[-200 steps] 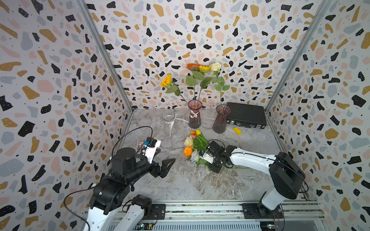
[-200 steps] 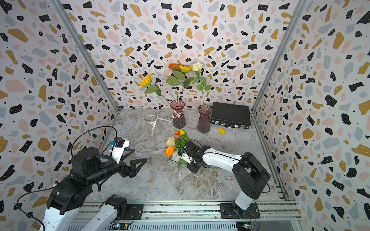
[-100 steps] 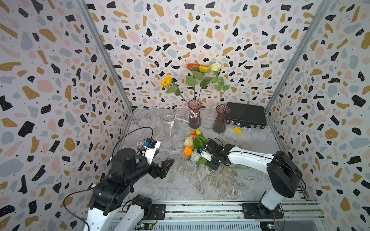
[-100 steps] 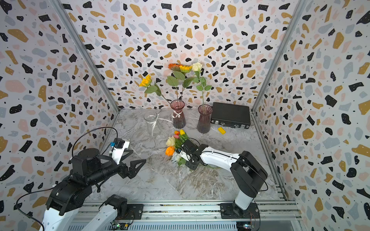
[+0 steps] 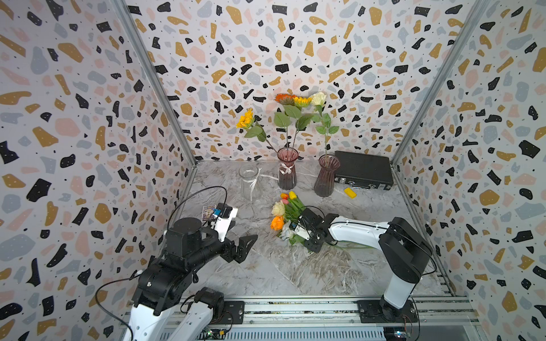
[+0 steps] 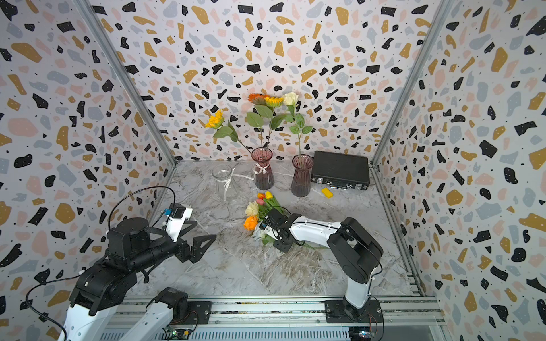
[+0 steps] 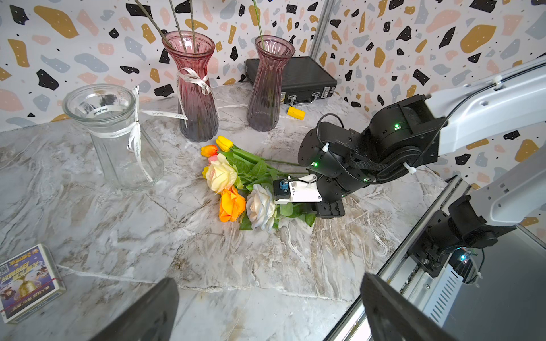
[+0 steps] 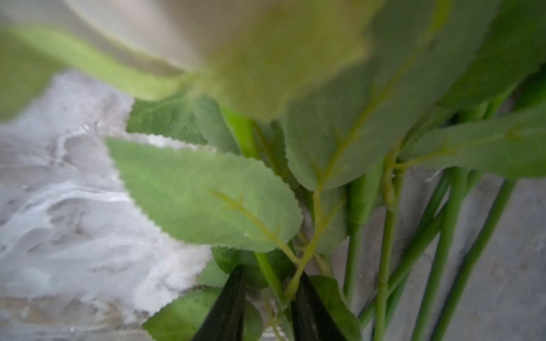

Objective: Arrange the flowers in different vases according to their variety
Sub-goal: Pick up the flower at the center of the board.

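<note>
The right arm (image 5: pixel 357 228) stretches low over the marble table (image 5: pixel 266 271), its right gripper (image 8: pixel 270 270) closing around a leafy stem (image 8: pixel 261 262) among the loose flowers (image 5: pixel 283 217) lying before the vases (image 5: pixel 287 172). The left gripper (image 7: pixel 269 286) hovers above the table, spread wide and holding nothing. Script on the ribbon (image 7: pixel 134 138) of the clear vase (image 7: pixel 115 159) and print on the small box (image 7: pixel 28 280) are too fine to read.

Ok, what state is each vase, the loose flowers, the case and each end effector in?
Clear vase: upright, empty.
Ribbon-bow pink vase: upright, holding three sunflowers.
Plain pink vase: upright, holding one cream rose.
Loose roses and tulips: lying bunched on the table.
Black case: closed, lying flat.
Left end effector: open, empty.
Right end effector: partly open, closing around a rose stem in the bunch.
</note>
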